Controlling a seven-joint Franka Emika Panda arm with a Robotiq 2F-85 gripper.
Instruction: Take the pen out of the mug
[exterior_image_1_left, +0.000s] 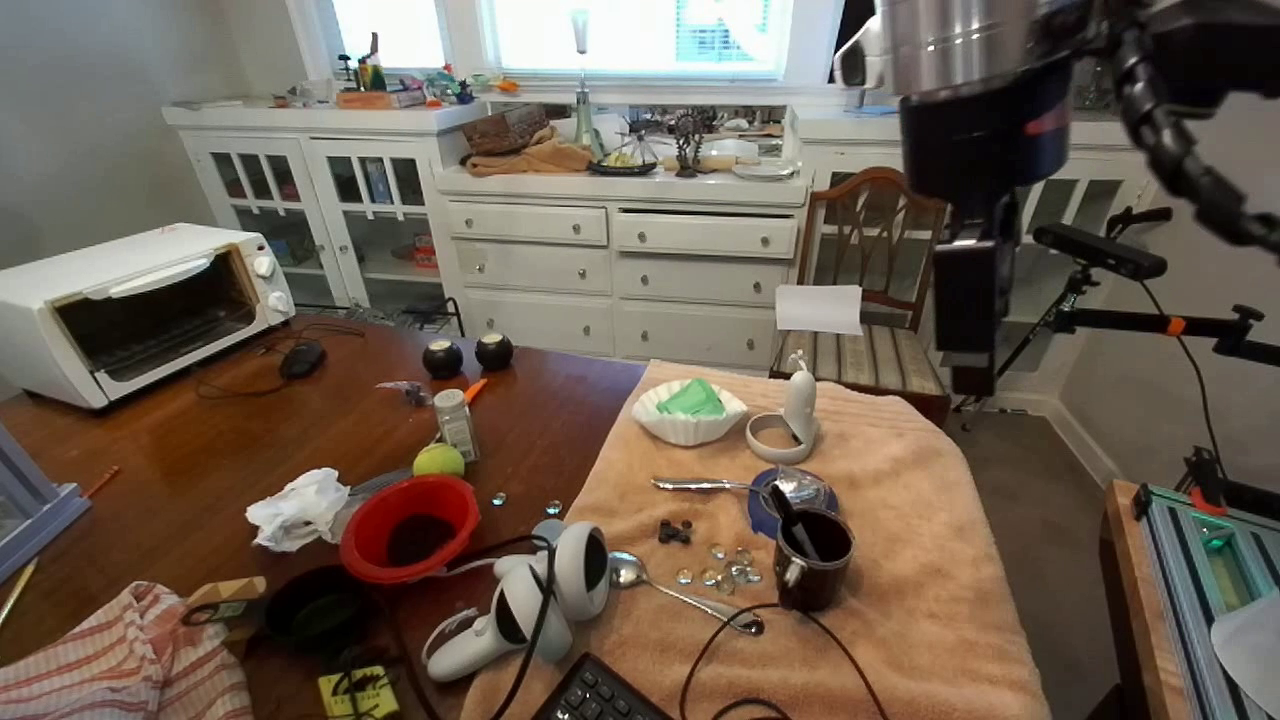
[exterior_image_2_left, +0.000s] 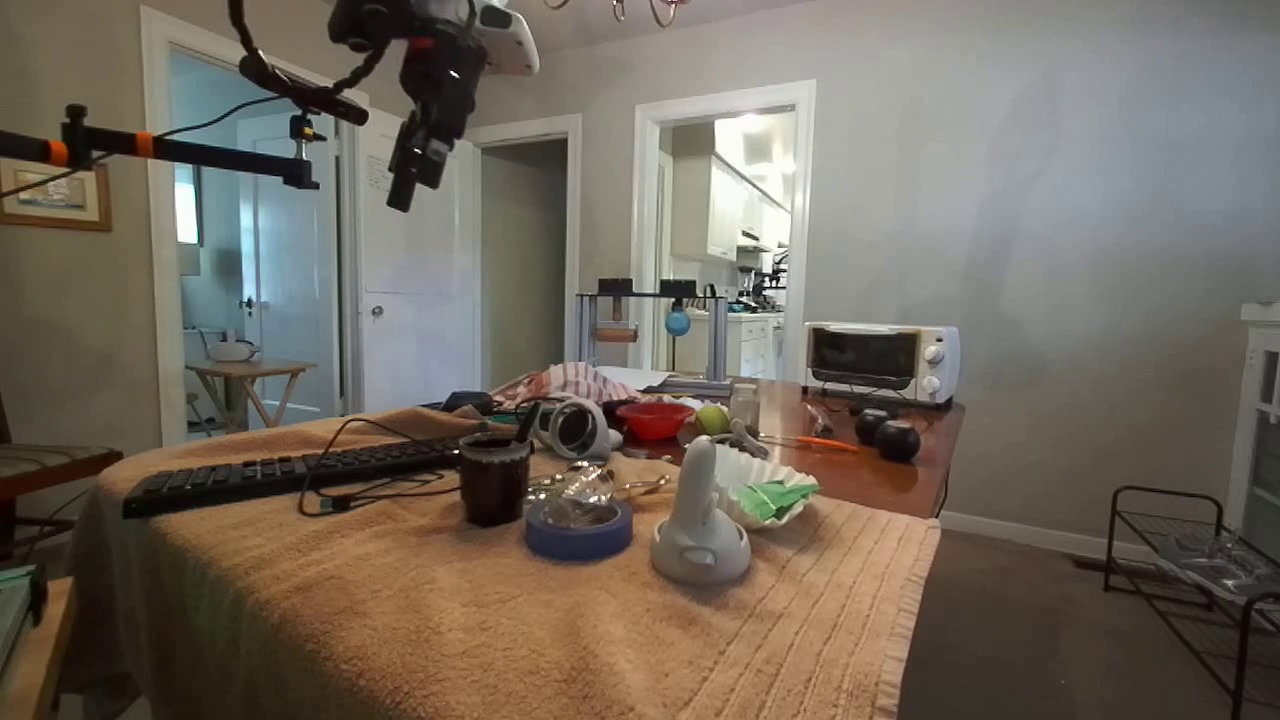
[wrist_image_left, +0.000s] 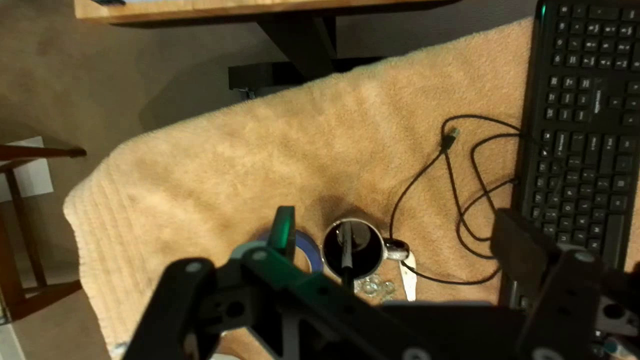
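Toaster oven (exterior_image_1_left: 150, 315), white, is taking up the left edge of the frame in an exterior view, on a brown wooden table (exterior_image_1_left: 555, 400). Just right of it a computer mouse (exterior_image_1_left: 302, 358) is lying, cord trailing. Left of centre, lower half: red bowl (exterior_image_1_left: 370, 530) is sitting with a tennis ball (exterior_image_1_left: 438, 460) near its far rim; whether they are touching, cannot tell. White controller (exterior_image_1_left: 475, 645) is lying toward bottom centre, black cable (exterior_image_1_left: 548, 585) crossing over it.

Spoon (exterior_image_1_left: 690, 598) is resting on a peach towel (exterior_image_1_left: 910, 490), handle pointing lower right; clear beads (exterior_image_1_left: 735, 577) are lying just above that handle. Farther up, a white fluted dish (exterior_image_1_left: 690, 430) is holding a green sheet (exterior_image_1_left: 700, 398). Blue roll (exterior_image_1_left: 763, 518) is lying flat right of centre.

Mug (exterior_image_1_left: 812, 590), dark and glossy, is standing upright just beside the roll. Pen (exterior_image_1_left: 787, 511), slim and dark, is leaning inside it, upper end poking past the rim toward upper left of the frame.

Gripper (exterior_image_1_left: 972, 370) is hanging at upper right, pointing down, well above the mug in the first exterior view. In the wrist view its fingers (wrist_image_left: 284, 230) are standing wide apart, left and right of the mug in the frame.
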